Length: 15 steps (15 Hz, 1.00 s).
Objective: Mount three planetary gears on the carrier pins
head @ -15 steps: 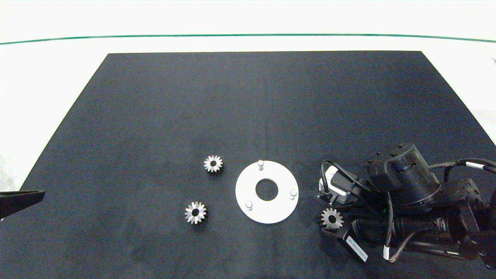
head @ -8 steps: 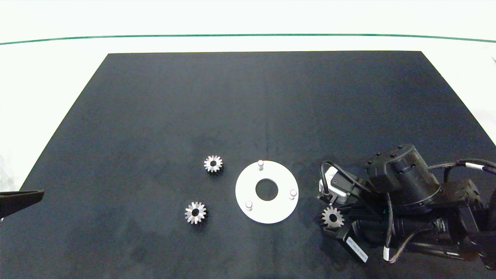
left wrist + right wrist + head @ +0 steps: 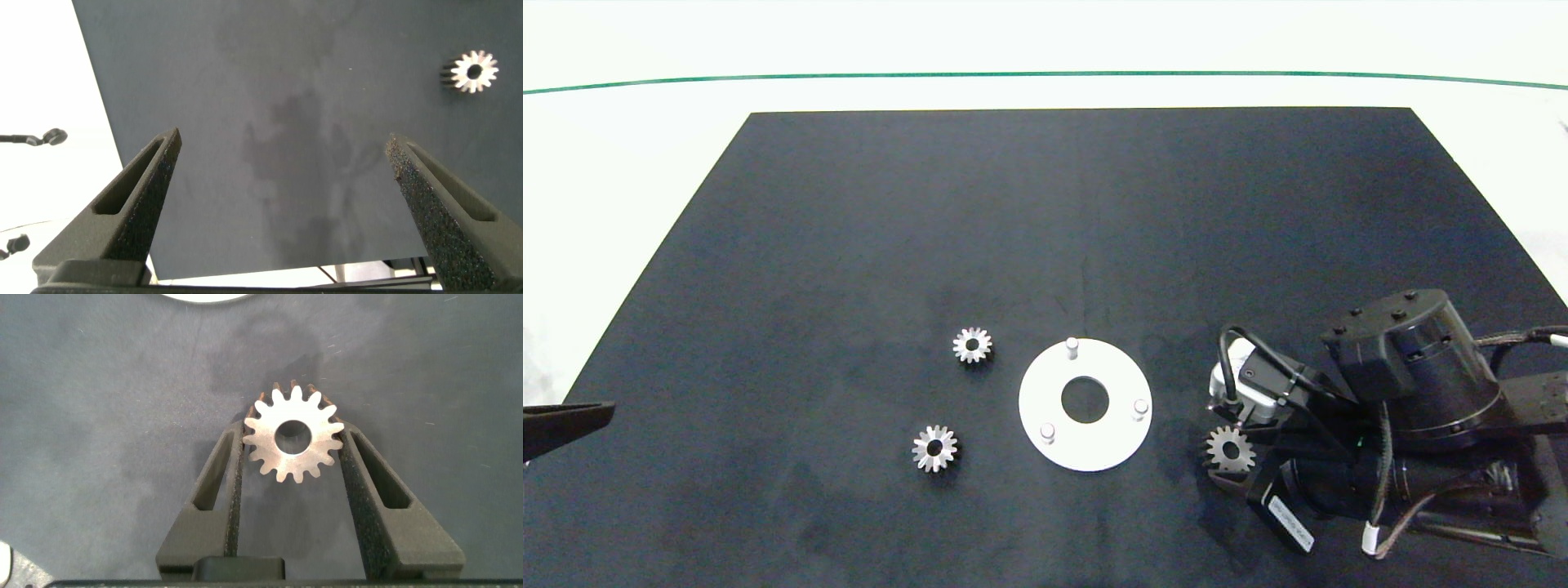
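Observation:
Three carrier pins [image 3: 1072, 346] [image 3: 1141, 406] [image 3: 1047, 431] stand bare on the white ring disc [image 3: 1094, 447]. My right gripper [image 3: 292, 434] is shut on one silver planetary gear [image 3: 292, 438], its teeth pressed by both fingers. In the head view that gear [image 3: 1227, 448] is just right of the disc, at the tip of the right gripper [image 3: 1227, 459]. Two other gears [image 3: 972, 345] [image 3: 934, 447] lie flat on the mat left of the disc. My left gripper [image 3: 568, 418] is parked at the mat's left edge, open [image 3: 283, 139] and holding nothing.
The black mat [image 3: 1045, 229] covers the white table [image 3: 621, 147]; a green line [image 3: 1045, 74] runs along the back. The right arm's bulky wrist [image 3: 1409, 384] fills the mat's near right corner. The left wrist view shows one loose gear [image 3: 474, 71] farther off.
The right arm has risen a little, carrying the gear with it. The disc, the two loose gears and the left gripper have stayed put.

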Available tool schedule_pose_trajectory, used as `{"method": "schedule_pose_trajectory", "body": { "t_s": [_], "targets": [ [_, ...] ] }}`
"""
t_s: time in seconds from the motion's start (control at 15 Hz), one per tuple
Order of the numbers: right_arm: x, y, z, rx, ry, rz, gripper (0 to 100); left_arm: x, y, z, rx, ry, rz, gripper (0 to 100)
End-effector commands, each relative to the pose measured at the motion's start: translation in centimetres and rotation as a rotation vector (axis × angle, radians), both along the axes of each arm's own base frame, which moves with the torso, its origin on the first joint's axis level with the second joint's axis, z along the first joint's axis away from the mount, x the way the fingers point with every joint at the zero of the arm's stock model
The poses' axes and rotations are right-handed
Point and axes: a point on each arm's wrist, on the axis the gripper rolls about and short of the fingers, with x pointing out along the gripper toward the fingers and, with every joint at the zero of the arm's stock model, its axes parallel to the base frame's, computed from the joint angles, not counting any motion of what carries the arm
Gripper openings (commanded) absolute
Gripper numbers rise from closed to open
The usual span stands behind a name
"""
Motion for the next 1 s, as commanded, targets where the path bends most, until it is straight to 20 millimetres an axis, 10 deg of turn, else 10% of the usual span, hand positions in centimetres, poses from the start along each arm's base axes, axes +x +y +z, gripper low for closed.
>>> {"method": "schedule_pose_trajectory", "body": {
  "t_s": [0.07, 1.0],
  "targets": [
    [-0.9, -0.6, 2.0, 0.051, -0.064, 0.005, 13, -0.1, 0.0, 0.0, 0.002, 0.002, -0.005, 100],
    [2.4, 5.1, 2.7, 0.041, -0.012, 0.031, 10, -0.1, -0.2, -0.2, 0.004, 0.016, -0.029, 100]
  ]
}}
